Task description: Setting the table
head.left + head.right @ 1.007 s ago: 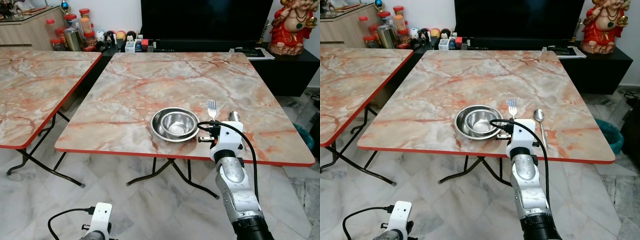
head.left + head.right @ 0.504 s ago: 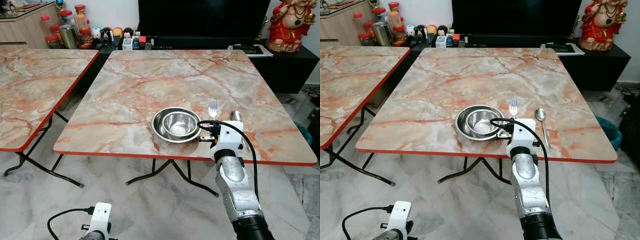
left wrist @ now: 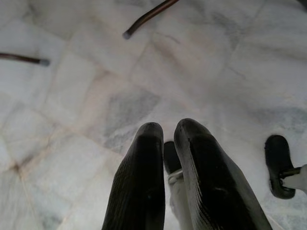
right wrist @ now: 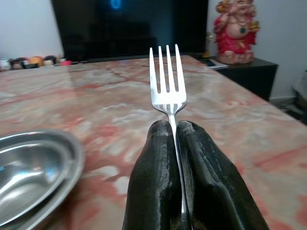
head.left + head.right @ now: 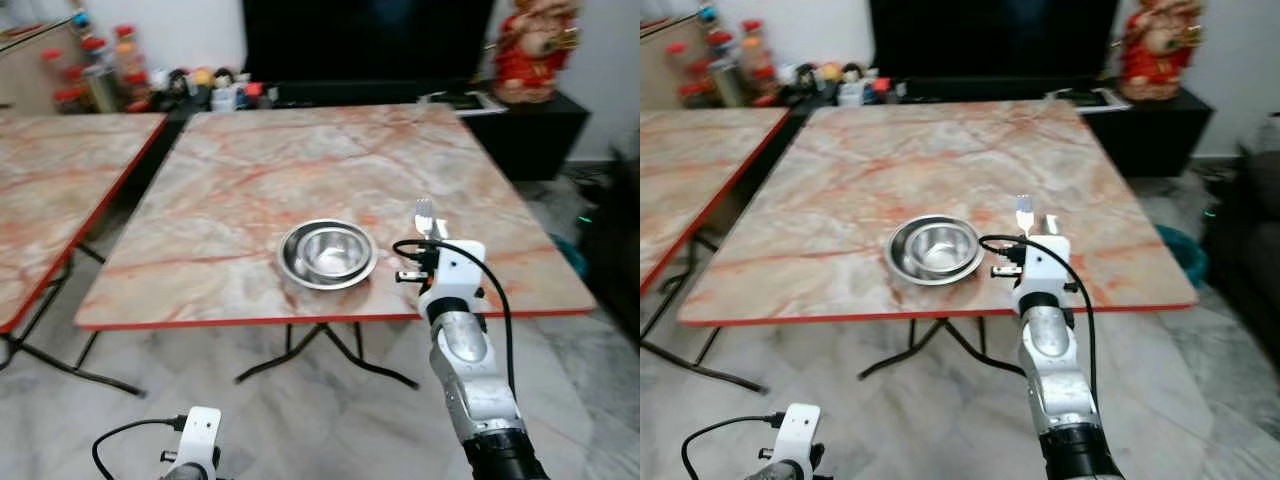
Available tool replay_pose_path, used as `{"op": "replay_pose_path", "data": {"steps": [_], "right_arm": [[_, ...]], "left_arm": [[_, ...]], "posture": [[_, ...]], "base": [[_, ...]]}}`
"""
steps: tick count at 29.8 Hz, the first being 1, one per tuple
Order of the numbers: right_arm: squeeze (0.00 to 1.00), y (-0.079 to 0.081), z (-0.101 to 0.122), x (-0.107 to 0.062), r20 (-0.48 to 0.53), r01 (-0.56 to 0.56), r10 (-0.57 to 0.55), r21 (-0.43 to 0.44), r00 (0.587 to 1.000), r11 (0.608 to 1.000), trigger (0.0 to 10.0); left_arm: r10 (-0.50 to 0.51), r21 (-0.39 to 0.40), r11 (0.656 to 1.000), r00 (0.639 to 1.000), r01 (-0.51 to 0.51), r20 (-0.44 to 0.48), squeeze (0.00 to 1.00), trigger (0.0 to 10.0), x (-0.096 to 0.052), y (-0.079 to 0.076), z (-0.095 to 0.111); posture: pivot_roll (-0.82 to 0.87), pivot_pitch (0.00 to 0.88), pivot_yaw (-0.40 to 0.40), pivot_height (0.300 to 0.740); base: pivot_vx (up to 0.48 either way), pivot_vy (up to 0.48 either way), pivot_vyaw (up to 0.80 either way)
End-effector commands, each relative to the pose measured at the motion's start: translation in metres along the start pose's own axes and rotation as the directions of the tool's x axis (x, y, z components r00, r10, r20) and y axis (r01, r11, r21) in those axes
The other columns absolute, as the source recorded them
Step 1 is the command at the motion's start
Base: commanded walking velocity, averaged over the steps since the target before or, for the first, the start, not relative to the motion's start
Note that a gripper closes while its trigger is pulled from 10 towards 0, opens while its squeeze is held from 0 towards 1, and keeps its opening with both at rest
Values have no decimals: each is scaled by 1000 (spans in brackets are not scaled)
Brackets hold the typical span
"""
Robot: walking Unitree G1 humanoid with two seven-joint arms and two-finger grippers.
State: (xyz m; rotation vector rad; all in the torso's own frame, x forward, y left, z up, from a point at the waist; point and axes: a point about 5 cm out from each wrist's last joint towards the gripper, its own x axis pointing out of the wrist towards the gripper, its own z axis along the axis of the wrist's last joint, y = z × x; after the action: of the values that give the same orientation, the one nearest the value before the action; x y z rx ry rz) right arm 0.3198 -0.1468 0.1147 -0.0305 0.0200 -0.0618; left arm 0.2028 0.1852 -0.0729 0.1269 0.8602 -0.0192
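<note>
A steel bowl sits inside a shallow steel plate [image 5: 327, 252] near the front edge of the marble-patterned table [image 5: 250, 170]. My right gripper [image 4: 171, 127] is shut on the handle of a steel fork [image 4: 167, 76]. It holds the fork well above the table, right of the bowl, tines pointing away from me toward the TV. In the left eye view the fork tines [image 5: 424, 214] stick out beyond my right wrist. A spoon's bowl [image 5: 1050, 221] peeks out right beside the fork. My left gripper [image 3: 168, 129] hangs idle over the floor, fingers together.
A second marble table [image 5: 50, 190] stands to the left with a gap between. Behind are a black TV console [image 5: 360, 90], jars [image 5: 95, 75] and a red statue [image 5: 530, 45]. A dark sofa [image 5: 1255, 230] lies right. Folding table legs [image 5: 330, 350] stand on the marble floor.
The whole picture has shifted and blurred, so the camera has moved. The fork in my right gripper now stands a little farther right of the bowl, and my wrist covers most of the spoon.
</note>
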Motion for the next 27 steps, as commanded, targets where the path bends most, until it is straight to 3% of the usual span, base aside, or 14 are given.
{"op": "replay_pose_path", "data": {"steps": [1,27], "right_arm": [[0,3,3,1,12,-8,8,3,1000,1000,10000],[0,8,4,-1,24,-33,33,-10,999,999,10000]], "left_arm": [[8,8,1000,1000,-8,-4,0,10000,0,3,-1],[8,8,1000,1000,-8,-1,0,10000,0,3,-1]], "posture": [[-50,0,15,736],[-50,0,16,736]], "base": [[285,0,0],[266,0,34]]}}
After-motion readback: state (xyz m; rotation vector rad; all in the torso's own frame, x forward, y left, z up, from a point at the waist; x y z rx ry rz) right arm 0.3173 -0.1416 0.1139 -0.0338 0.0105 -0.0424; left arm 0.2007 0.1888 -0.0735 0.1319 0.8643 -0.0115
